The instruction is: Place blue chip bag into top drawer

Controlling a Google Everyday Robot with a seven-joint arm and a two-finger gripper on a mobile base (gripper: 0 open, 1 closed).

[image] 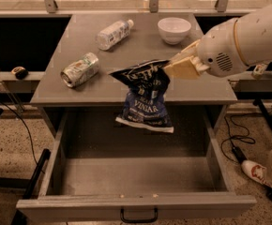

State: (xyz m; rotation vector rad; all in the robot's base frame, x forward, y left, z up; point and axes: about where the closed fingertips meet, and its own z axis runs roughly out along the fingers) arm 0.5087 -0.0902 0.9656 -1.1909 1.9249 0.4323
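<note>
You see a grey tabletop [192,90] carrying three things, all apart: a clear plastic bottle [113,33] lying on its side at the back, a white bowl [174,29] upright to its right, and a crushed can [79,70] on its side near the left edge. Your gripper [169,69] hangs above the front half, pinching the blue chip bag [145,97].
</note>
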